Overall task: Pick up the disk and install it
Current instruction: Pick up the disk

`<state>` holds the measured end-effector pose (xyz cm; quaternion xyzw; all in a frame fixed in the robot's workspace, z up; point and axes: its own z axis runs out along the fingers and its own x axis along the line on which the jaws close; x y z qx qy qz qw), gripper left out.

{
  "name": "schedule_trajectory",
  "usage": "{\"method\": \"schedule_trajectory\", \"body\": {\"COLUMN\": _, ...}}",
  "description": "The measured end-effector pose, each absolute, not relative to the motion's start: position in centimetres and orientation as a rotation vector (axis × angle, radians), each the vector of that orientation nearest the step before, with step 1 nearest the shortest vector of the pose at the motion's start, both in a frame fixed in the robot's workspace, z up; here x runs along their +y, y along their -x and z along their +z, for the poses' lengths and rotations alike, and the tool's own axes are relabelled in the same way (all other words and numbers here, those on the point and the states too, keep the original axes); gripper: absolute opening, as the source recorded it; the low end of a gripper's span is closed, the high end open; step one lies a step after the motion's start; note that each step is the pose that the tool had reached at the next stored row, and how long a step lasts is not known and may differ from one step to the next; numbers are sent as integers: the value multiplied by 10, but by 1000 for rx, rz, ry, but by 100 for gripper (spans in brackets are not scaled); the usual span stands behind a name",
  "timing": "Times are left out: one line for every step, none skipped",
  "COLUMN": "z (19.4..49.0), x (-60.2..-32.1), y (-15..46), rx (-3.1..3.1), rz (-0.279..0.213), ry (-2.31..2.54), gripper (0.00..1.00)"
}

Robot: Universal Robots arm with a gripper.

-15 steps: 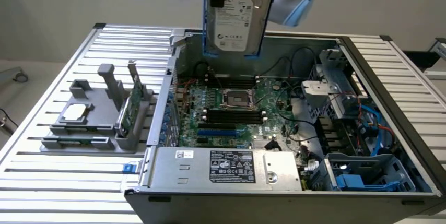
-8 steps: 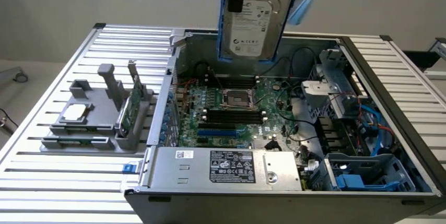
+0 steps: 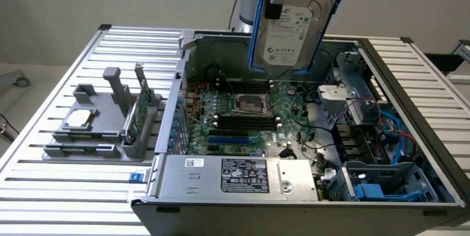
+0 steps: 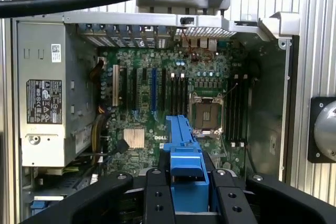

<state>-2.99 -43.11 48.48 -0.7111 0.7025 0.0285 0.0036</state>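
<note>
Hanging over the open computer case [image 3: 220,49], the disk [image 3: 294,32] is standing on edge, its white label facing the near side and blue rails running down both long edges. The pincer [image 4: 191,195] is pinching the disk by one blue-railed edge, and its black fingers [image 4: 157,195] are pressing in from either side of the plastic. The disk is sitting well above the motherboard [image 3: 250,115], toward the far wall of the case, and is touching nothing below.

The pick-up is looking done; the step in hand is the carry toward the install. A blue-lined drive bay [image 3: 389,184] is sitting at the near right corner, well apart from the disk. By my reckoning, seating is calling for squaring the rails to the bay's guides and steering clear of the loose cables [image 3: 397,129] on the right.
</note>
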Motion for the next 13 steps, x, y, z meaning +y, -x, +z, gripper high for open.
{"method": "schedule_trajectory", "body": {"z": 485, "x": -434, "y": 27, "rx": 2202, "rz": 89, "ry": 2228, "gripper": 33}}
{"method": "schedule_trajectory", "body": {"z": 485, "x": -436, "y": 24, "rx": 2201, "rz": 87, "ry": 2228, "gripper": 33}}
{"method": "schedule_trajectory", "body": {"z": 485, "x": -439, "y": 22, "rx": 2201, "rz": 86, "ry": 2228, "gripper": 33}}
{"method": "schedule_trajectory", "body": {"z": 485, "x": -441, "y": 19, "rx": 2200, "rz": 85, "ry": 2227, "gripper": 33}}
{"method": "schedule_trajectory", "body": {"z": 485, "x": -444, "y": 17, "rx": 2200, "rz": 84, "ry": 2227, "gripper": 33}}
{"method": "schedule_trajectory", "body": {"z": 485, "x": -446, "y": 14, "rx": 2199, "rz": 83, "ry": 2226, "gripper": 33}}
{"method": "schedule_trajectory", "body": {"z": 485, "x": -449, "y": 11, "rx": 2199, "rz": 82, "ry": 2226, "gripper": 33}}
{"method": "schedule_trajectory", "body": {"z": 485, "x": -451, "y": 9, "rx": 2198, "rz": 81, "ry": 2225, "gripper": 33}}
{"method": "schedule_trajectory", "body": {"z": 485, "x": -454, "y": 6, "rx": 2198, "rz": 80, "ry": 2225, "gripper": 33}}
{"method": "schedule_trajectory", "body": {"z": 485, "x": -456, "y": 3, "rx": 2198, "rz": 79, "ry": 2225, "gripper": 33}}
{"method": "schedule_trajectory", "body": {"z": 485, "x": -459, "y": 0, "rx": 2197, "rz": 79, "ry": 2224, "gripper": 33}}
{"method": "schedule_trajectory", "body": {"z": 485, "x": -461, "y": -3, "rx": 2197, "rz": 78, "ry": 2224, "gripper": 33}}
{"method": "schedule_trajectory", "body": {"z": 485, "x": -464, "y": -5, "rx": 2197, "rz": 77, "ry": 2224, "gripper": 33}}
